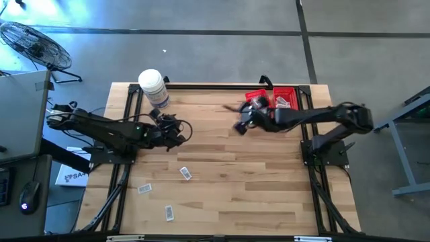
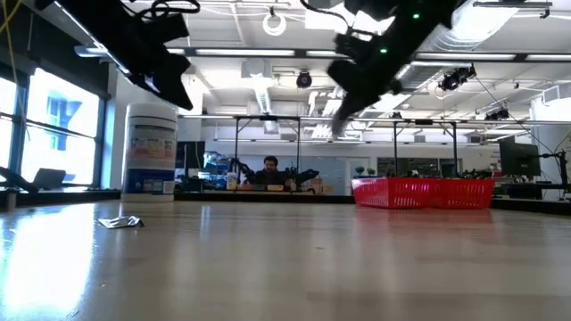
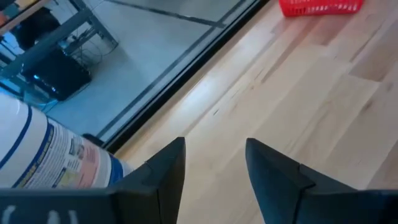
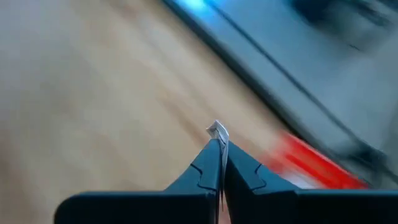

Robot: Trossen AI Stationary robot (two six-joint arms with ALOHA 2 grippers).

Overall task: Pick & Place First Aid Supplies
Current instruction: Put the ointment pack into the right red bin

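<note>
My right gripper hangs above the table just left of the red mesh basket and is shut on a small white first aid packet. The basket holds several packets. Three more packets lie flat on the near left of the table; the low view shows one. My left gripper is open with nothing between its fingers, raised beside the white bottle. My right gripper pinches the packet between its two fingertips, with one corner sticking out past the tips. The fingers slant down from the table's right side. The packet is lifted clear of the table.
The large white bottle stands upright at the far left of the table, close to my left gripper. The red basket sits at the far right. A black frame rail runs along the far edge. Bare wood lies between the arms.
</note>
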